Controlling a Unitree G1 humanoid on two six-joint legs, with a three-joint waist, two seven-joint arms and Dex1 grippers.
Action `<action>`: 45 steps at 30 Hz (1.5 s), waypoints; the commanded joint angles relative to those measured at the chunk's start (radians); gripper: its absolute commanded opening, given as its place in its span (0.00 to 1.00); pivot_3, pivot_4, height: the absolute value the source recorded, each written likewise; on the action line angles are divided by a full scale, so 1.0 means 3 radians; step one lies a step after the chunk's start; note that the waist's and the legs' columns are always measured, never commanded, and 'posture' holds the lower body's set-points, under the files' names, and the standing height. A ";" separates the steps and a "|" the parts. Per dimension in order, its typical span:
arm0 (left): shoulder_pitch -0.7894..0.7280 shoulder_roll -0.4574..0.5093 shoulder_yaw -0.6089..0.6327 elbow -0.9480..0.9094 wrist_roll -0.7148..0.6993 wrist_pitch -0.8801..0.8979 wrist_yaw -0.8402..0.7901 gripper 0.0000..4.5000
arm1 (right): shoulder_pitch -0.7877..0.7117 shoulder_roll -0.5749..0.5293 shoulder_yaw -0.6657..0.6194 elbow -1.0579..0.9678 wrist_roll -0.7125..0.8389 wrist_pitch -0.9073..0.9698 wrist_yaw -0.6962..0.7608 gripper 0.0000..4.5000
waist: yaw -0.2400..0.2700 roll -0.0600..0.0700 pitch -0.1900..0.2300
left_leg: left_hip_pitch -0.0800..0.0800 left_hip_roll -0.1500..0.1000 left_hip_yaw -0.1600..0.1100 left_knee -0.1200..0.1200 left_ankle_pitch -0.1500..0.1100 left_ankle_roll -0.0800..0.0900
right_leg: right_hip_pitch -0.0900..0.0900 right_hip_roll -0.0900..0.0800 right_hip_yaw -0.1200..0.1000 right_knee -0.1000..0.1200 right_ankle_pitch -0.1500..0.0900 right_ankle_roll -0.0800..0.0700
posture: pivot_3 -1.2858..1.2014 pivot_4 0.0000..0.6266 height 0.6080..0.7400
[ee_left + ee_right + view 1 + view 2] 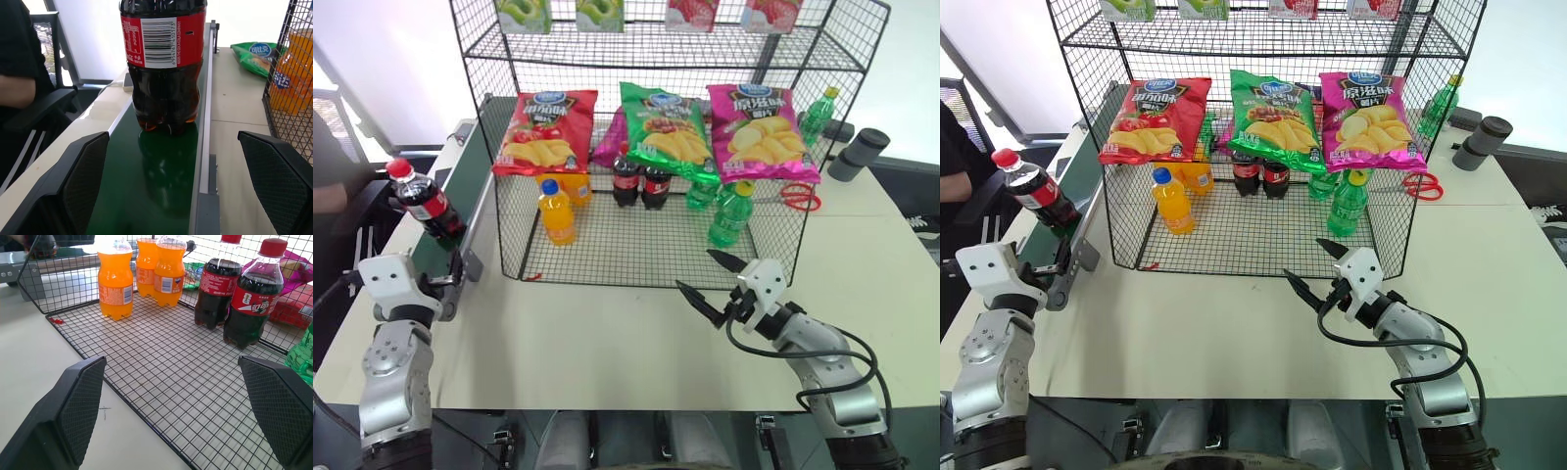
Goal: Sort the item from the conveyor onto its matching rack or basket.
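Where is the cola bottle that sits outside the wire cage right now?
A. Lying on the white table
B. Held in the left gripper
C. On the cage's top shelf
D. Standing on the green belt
D: the cola bottle stands upright on the green belt, ahead of the open left gripper, whose fingers are apart and not touching it.

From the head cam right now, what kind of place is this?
Most likely a mock shop-sorting test bench, not a real store: a black wire rack stocked with chip bags and soda bottles on a pale table, a short green conveyor carrying a cola bottle, and an office chair beside it.
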 commanded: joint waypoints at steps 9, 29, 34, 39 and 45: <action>-0.0083 0.0040 0.0177 0.0108 -0.0113 -0.0147 -0.0035 1.00 | -0.0023 0.0027 0.0002 -0.0028 -0.0026 -0.0091 0.0007 1.00 | -0.0001 0.0000 0.0000 | 0.0000 0.0000 0.0000 0.0000 0.0000 0.0000 | 0.0000 -0.0001 0.0000 0.0000 0.0000 0.0000 | 0.52 0.24 1.00; 0.0012 0.0614 0.0209 -0.0503 -0.0714 0.0186 -0.0888 0.64 | -0.0106 -0.0070 -0.0010 -0.0267 0.0175 0.0299 0.0135 1.00 | -0.0004 -0.0020 0.0011 | -0.0008 0.0002 -0.0002 -0.0002 0.0000 -0.0002 | -0.0009 -0.0005 -0.0001 0.0000 -0.0006 -0.0012 | 0.52 0.24 1.00; 0.0247 0.1126 -0.0161 -0.1159 -0.1208 0.0804 -0.1629 0.64 | -0.0194 -0.0137 -0.0083 -0.0473 0.0501 0.0594 0.0271 1.00 | -0.0018 -0.0016 0.0012 | -0.0010 0.0000 -0.0003 -0.0006 0.0000 -0.0006 | -0.0010 -0.0013 -0.0002 -0.0006 -0.0007 -0.0014 | 0.52 0.24 1.00; 0.0201 0.1165 -0.0869 -0.1497 -0.1211 0.1079 -0.1806 0.64 | -0.0246 -0.0170 -0.0113 -0.0688 0.0805 0.0893 0.0296 1.00 | -0.0017 -0.0003 0.0021 | -0.0010 -0.0005 -0.0001 -0.0011 -0.0001 -0.0006 | -0.0010 -0.0019 -0.0002 -0.0012 -0.0007 -0.0016 | 0.52 0.24 1.00; -0.0274 0.0773 -0.1789 -0.1108 -0.0819 0.0957 -0.2041 0.64 | -0.0270 -0.0205 -0.0039 -0.0962 0.1135 0.1292 0.0305 1.00 | -0.0002 0.0001 0.0023 | -0.0009 -0.0005 0.0000 -0.0011 0.0001 -0.0004 | -0.0011 -0.0017 -0.0003 -0.0007 -0.0007 -0.0016 | 0.52 0.24 1.00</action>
